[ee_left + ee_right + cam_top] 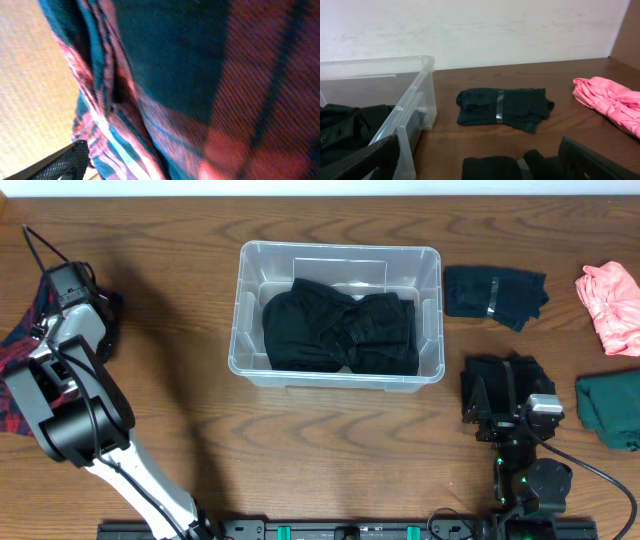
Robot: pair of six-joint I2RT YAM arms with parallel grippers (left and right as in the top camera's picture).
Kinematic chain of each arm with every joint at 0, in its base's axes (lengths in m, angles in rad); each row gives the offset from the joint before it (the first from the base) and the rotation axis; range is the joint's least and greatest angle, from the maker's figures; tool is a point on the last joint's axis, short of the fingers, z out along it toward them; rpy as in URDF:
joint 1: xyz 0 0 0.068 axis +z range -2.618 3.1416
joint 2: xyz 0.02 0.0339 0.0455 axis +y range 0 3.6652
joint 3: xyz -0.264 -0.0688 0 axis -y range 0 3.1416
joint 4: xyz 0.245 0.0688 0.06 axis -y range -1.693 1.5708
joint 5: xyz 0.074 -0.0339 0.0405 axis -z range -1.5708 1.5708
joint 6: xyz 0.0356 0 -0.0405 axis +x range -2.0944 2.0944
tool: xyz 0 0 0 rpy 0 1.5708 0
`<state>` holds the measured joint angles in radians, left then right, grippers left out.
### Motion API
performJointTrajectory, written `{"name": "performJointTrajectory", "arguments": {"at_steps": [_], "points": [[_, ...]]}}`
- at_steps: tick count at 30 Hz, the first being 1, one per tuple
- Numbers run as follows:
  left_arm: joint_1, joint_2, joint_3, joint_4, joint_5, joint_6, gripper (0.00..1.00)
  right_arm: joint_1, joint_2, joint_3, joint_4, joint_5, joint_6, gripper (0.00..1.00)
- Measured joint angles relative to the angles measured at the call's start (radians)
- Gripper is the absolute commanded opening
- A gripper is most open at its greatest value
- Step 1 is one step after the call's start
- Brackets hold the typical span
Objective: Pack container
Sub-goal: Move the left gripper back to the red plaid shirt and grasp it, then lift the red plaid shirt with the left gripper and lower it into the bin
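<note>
One wood surface (pixel 330 460) carries the clear container (pixel 241 310) at its centre, black clothing (pixel 335 330) lying inside. Plaid cloth (pixel 200 75) sits at the left edge, left pincer (pixel 70 284) against it, spread, not pinching. Right pincer (pixel 477 150) spread wide above a black garment (pixel 490 168) right of the container.
</note>
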<state>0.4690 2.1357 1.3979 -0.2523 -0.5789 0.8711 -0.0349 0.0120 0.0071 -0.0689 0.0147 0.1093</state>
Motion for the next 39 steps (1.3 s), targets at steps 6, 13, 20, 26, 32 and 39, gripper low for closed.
{"name": "performJointTrajectory", "arguments": {"at_steps": [6, 13, 20, 26, 32, 39], "points": [[0.0, 0.043, -0.005, 0.119, -0.016, -0.008, 0.1, 0.0, 0.0, 0.0, 0.0, 0.0, 0.0, 0.99], [-0.027, 0.047, -0.008, 0.232, -0.134, -0.068, 0.06, 0.0, 0.0, 0.0, 0.0, 0.0, 0.0, 0.99], [-0.123, 0.039, -0.009, 0.258, -0.235, -0.185, 0.06, 0.0, 0.0, 0.0, 0.0, 0.0, 0.0, 0.99], [-0.223, -0.108, -0.019, 0.249, -0.243, -0.263, 0.06, 0.0, 0.0, 0.0, 0.0, 0.0, 0.0, 0.99], [-0.332, -0.394, -0.019, 0.255, -0.233, -0.3, 0.06, 0.0, 0.0, 0.0, 0.0, 0.0, 0.0, 0.99], [-0.525, -0.659, -0.018, 0.143, -0.138, -0.274, 0.06, 0.0, 0.0, 0.0, 0.0, 0.0, 0.0, 0.99]]}}
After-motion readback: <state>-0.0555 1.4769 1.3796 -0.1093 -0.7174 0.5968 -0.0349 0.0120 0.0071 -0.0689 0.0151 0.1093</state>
